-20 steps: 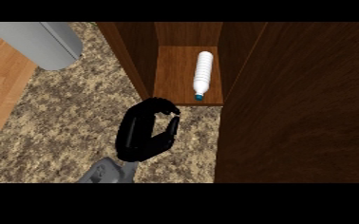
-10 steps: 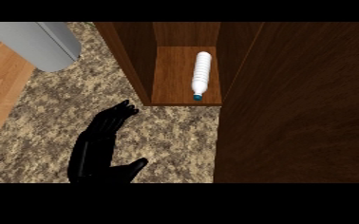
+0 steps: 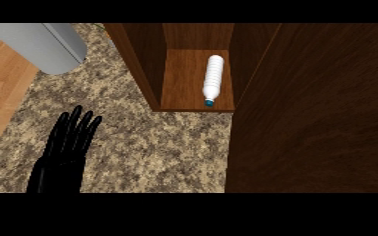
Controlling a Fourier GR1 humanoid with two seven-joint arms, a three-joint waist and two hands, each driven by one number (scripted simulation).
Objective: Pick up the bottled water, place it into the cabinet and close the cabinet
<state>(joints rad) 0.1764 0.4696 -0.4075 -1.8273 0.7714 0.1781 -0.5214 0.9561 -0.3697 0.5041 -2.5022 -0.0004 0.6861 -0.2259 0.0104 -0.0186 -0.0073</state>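
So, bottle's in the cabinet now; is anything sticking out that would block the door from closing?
Nothing visible does. The bottled water lies fully on the cabinet shelf, cap just inside the front edge. The left hand is off to the side over the counter.

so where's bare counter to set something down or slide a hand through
Speckled counter lies bare between the left hand, fingers straight, and the dark cabinet door, right up to the cabinet's front edge. Inside the cabinet, the shelf left of the lying water bottle is free but narrow. The grey object crowds the far left.
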